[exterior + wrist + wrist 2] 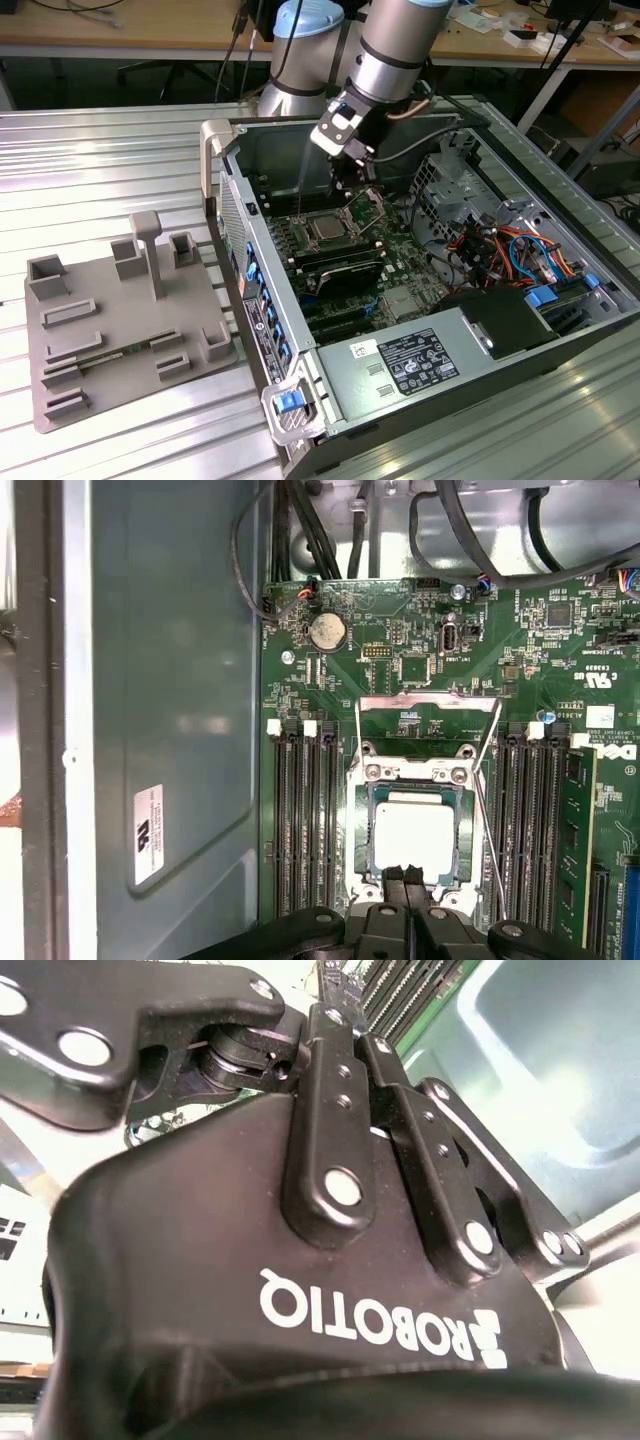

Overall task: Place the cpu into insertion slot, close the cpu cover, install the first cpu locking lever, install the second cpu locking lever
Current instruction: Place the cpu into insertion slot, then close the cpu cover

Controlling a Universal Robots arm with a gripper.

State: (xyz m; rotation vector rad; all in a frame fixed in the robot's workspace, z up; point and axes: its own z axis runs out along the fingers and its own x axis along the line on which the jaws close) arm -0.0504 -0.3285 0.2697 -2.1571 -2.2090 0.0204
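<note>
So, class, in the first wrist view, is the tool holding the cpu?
No: the cpu lies flat in the insertion slot, while the tool sits closed at its edge.

Bright, even overhead light fills the exterior view. The ribbed metal counter (120, 150) throws back pale streaks, with the strongest glare toward its corner at the exterior view's right. The inside of the computer case (480, 150) lies in deeper shade. In the first wrist view the cpu (413, 830) glares almost white and the case wall carries a soft sheen. In the second wrist view the black gripper (352, 1032) looms dark with small highlights, against a washed-out, blurred background.
</note>
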